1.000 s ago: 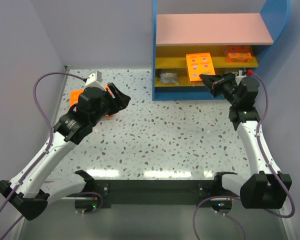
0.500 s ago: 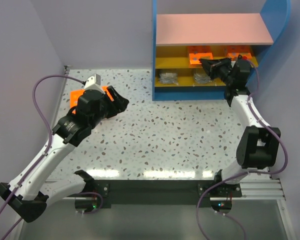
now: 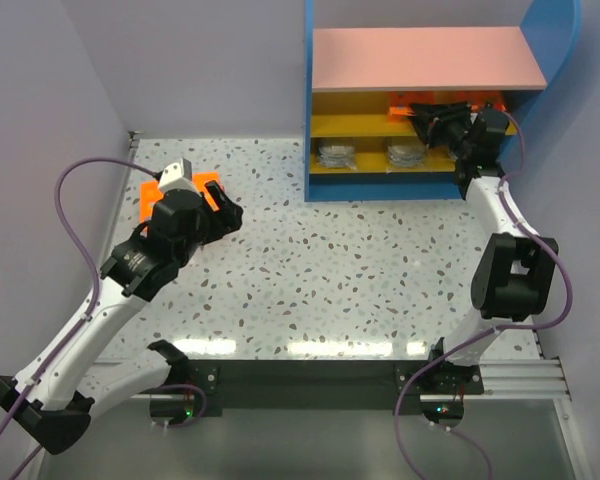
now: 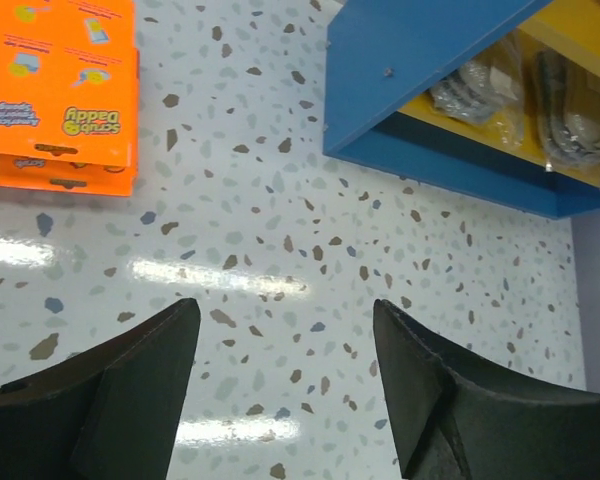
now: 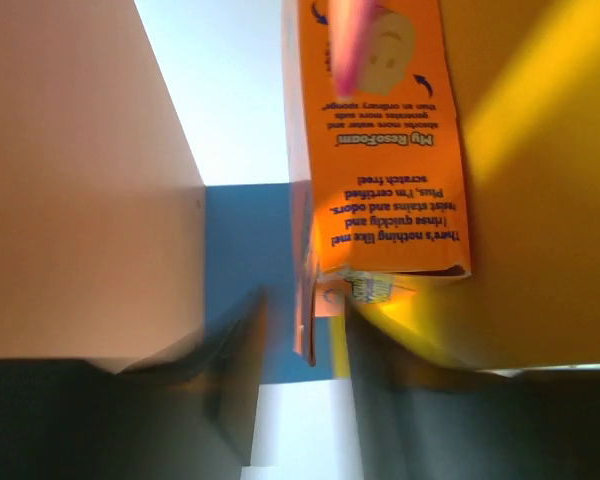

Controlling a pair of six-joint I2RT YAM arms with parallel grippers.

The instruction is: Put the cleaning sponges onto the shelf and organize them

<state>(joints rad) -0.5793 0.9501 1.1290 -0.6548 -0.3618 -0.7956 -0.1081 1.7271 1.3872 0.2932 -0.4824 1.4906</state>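
Left gripper (image 4: 285,305) spread wide over speckled white tabletop (image 4: 280,200) near stacked flat orange sponge packs (image 4: 60,90); right gripper (image 5: 304,300), blurred jaws slightly parted, astride another orange pack (image 5: 380,150) inside blue-sided pink-topped shelf (image 3: 420,58), wrapped grey pads (image 3: 337,155) one board lower; lilac walls (image 3: 200,60).

Two wrapped grey pads (image 3: 335,155) on shelf (image 3: 420,58)

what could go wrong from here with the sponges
The right hand reaches under the pink top board with an orange pack between its fingers; pulling out could drag or tip it. The open left hand hovers by two overlapping orange packs on the table; it might grab both.
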